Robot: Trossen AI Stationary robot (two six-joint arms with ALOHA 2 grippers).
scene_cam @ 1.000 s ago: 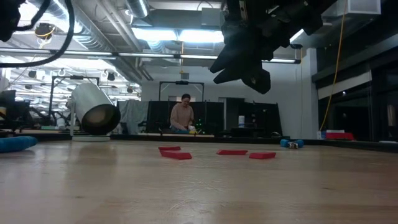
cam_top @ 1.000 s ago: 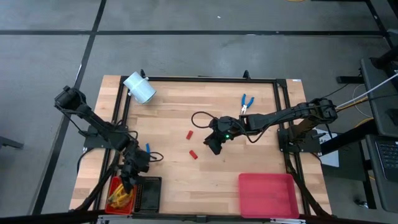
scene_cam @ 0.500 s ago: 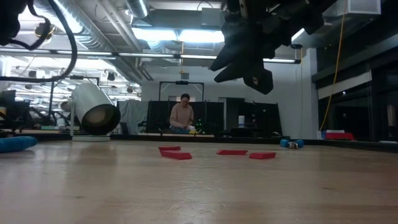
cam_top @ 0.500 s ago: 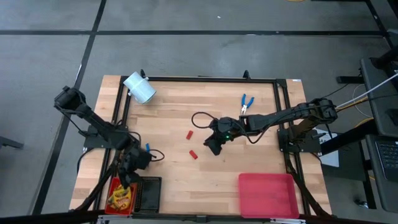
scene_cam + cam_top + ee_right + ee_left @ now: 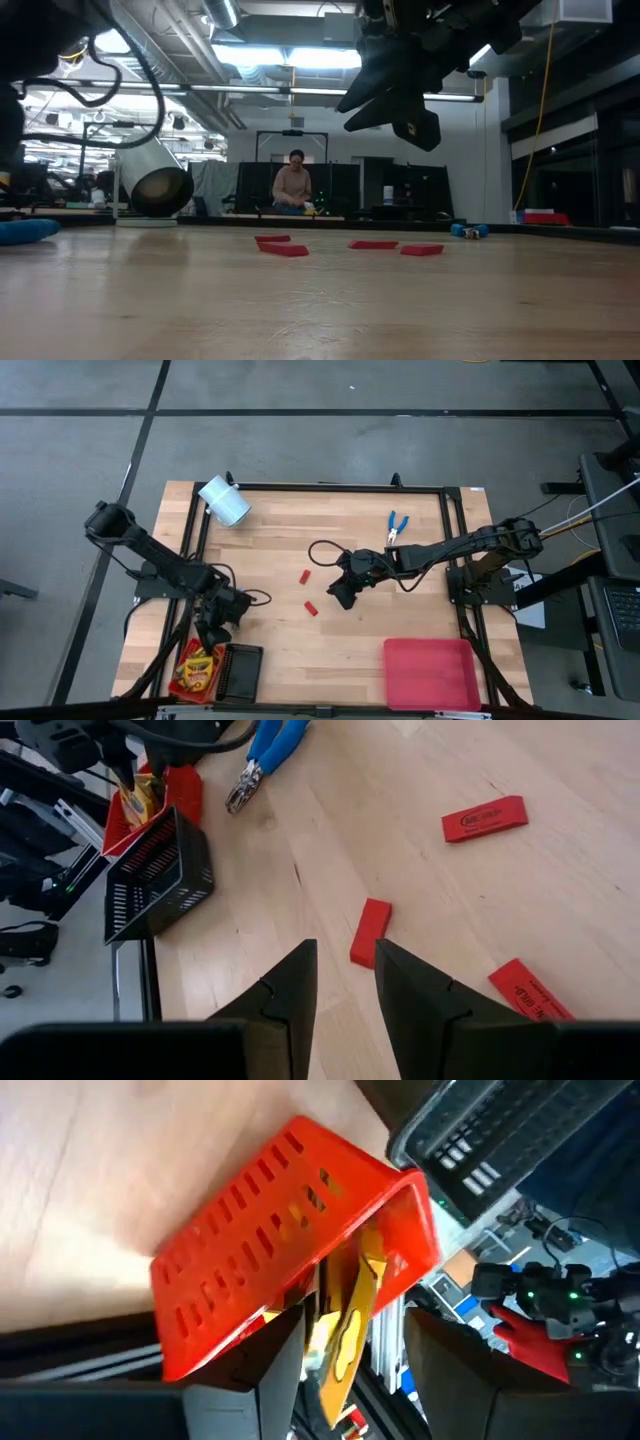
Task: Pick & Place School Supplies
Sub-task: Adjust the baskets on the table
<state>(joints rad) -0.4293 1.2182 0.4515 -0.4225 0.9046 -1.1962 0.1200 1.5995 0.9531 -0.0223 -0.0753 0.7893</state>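
Observation:
My left gripper (image 5: 208, 637) (image 5: 355, 1375) stands open just beyond the red tray's (image 5: 180, 660) far rim, touching nothing. Yellow-and-green crayon boxes (image 5: 198, 668) (image 5: 350, 1315) lie in that tray. My right gripper (image 5: 345, 594) (image 5: 345, 982) hangs open above mid-table, with nothing between its fingers. Small red pieces (image 5: 304, 575) (image 5: 311, 608) (image 5: 371, 932) lie flat on the wood below and beside it. One blue-handled pliers (image 5: 396, 527) lies far right of centre. Another blue-handled pliers (image 5: 268, 748) lies near the left arm.
A black tray (image 5: 240, 672) stands right of the red one at the near left edge. A pink-red tray (image 5: 428, 672) sits at the near right. A pale cylinder (image 5: 224, 501) lies at the far left corner. A person sits in the room beyond.
My left gripper has drawn back from over the red tray toward the table's far side and has turned about its wrist. The crayon boxes now show uncovered in the tray. My right gripper has kept its place.

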